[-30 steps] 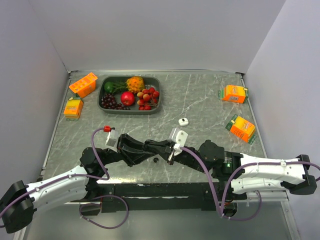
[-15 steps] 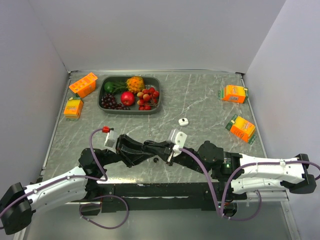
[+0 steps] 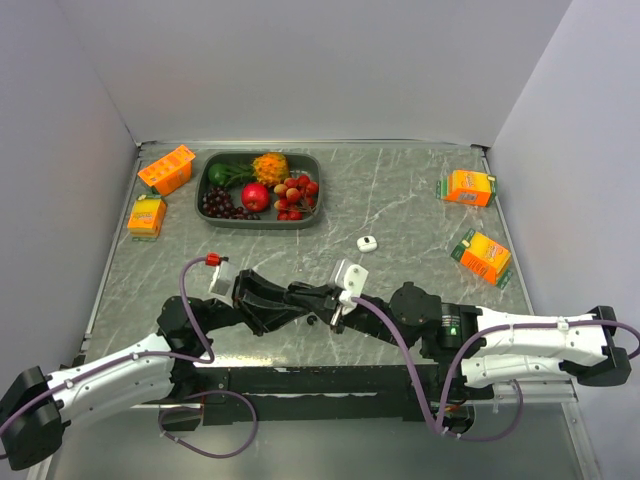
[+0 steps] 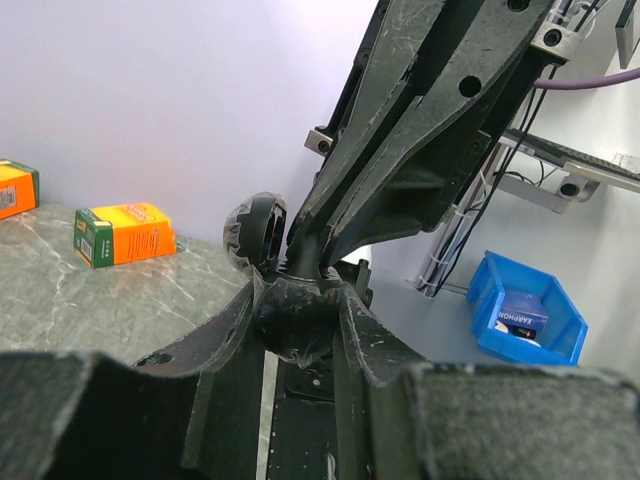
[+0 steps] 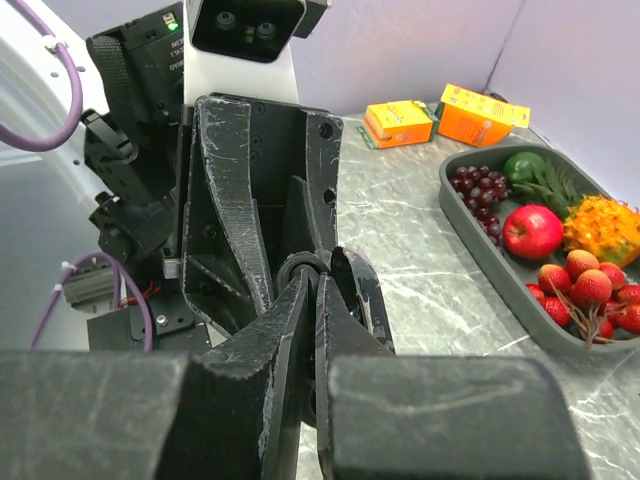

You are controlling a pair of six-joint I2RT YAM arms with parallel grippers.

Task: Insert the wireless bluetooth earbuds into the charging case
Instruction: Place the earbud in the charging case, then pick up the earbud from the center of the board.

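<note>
Left pincer (image 4: 297, 312) pinches the open black case (image 4: 288, 335); right pincer (image 5: 313, 292), pressed together at its mouth, should push straight, gently

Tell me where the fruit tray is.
In the top view, the fruit tray sits toward the far left corner of the table, just right of an orange carton.
</note>
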